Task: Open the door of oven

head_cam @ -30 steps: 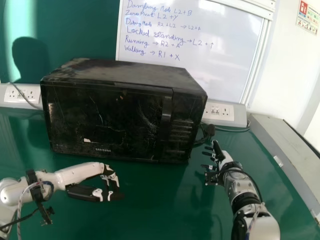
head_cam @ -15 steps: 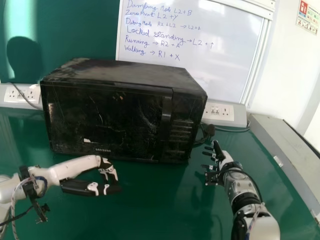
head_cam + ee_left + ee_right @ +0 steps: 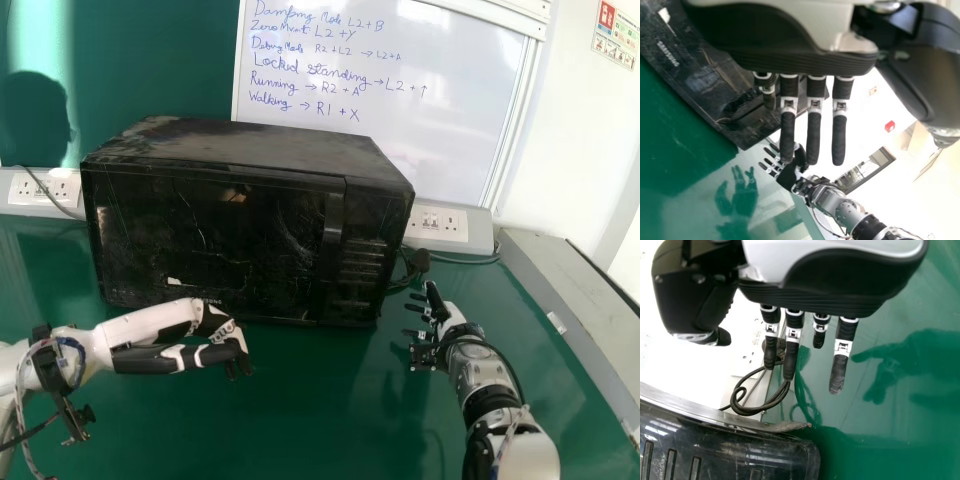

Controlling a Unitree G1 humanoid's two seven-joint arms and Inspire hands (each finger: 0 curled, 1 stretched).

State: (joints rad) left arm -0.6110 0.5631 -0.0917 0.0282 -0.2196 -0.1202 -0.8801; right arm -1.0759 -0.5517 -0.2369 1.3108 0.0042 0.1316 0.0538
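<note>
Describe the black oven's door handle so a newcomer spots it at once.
On the glossy green table stands a scuffed black oven. In the head view, its handle is the long upright bar right of the door's panel; the neighbouring strips are short, stacked and horizontal.
</note>
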